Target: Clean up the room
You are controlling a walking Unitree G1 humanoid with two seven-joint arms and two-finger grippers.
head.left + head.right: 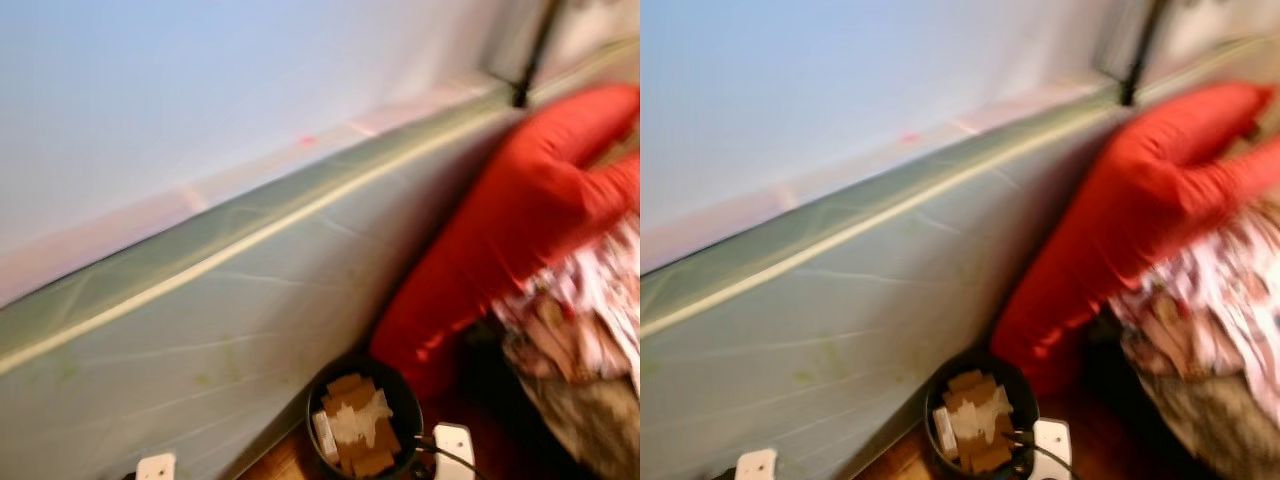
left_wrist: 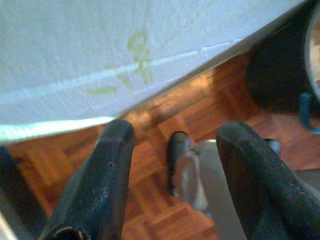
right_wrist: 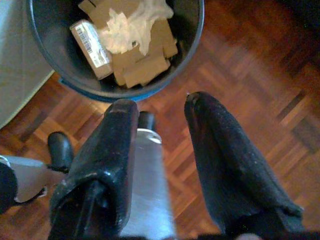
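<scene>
A black bin [image 1: 408,396] stands on the parquet floor at the foot of a grey-green mattress [image 1: 250,300]. It holds cardboard pieces [image 3: 145,67], crumpled white paper [image 3: 131,24] and a small barcoded box [image 3: 91,44]. My right gripper [image 3: 161,104] hangs open and empty just beside the bin's rim [image 3: 45,70], above the floor. Open and empty too, my left gripper [image 2: 177,132] hangs over the parquet close to the mattress side [image 2: 100,50]. A red cushion [image 1: 520,220] leans against the mattress to the right of the bin.
Patterned cloth [image 1: 580,320] is heaped at the right, under the red cushion. A dark pole [image 1: 530,50] stands at the back right. My own foot [image 2: 177,150] and leg stand on the wooden floor [image 3: 250,75]. The head views are blurred.
</scene>
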